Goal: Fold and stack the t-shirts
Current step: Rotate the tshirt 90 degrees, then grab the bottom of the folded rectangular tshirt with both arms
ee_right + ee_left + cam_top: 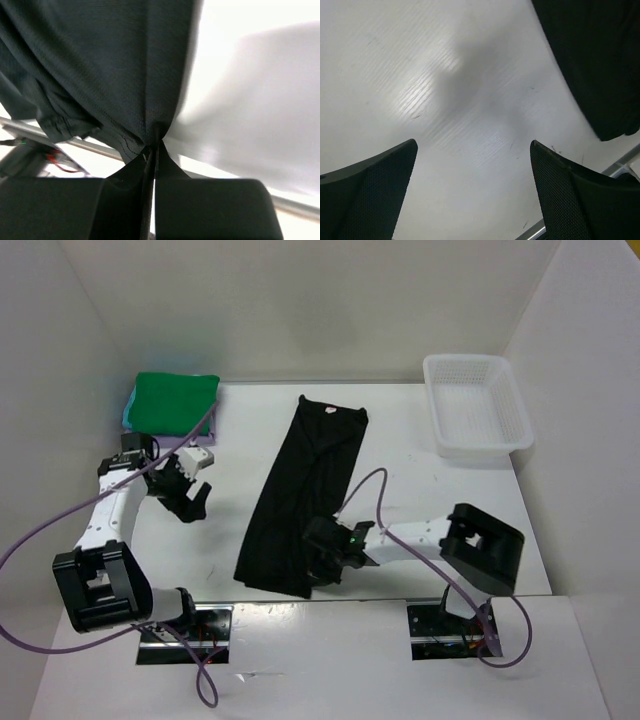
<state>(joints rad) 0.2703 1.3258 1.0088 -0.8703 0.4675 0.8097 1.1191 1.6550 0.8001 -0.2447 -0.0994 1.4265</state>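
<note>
Here the right claw (325,565) (151,147) is pressed together on the near hem of the black t-shirt (300,490) (100,60). A fold of dark cloth is nipped between its fingertips and drawn up into creases that fan away from the pinch. Beyond this claw the shirt lies as a long narrow strip on the white table (420,460). It runs away from the claw and slightly to its right toward the far wall, collar end farthest off. Well beyond the claw and to its right, the white bin (470,361) sits at the far right corner of the table, apart from the cloth.

The left claw (190,502) (472,145) is spread wide, its two fingers (370,190) far apart over bare table and holding nothing. To its right the long edge of the black t-shirt (600,60) lies near but not touching. Beyond this claw, at the far left corner, the green t-shirt (175,403) lies folded on top of a stack. A turquoise t-shirt (129,412) shows as a sliver at the stack's left edge. A lavender t-shirt (200,453) peeks out at the corner nearest the claw, just beyond its wrist.
</note>
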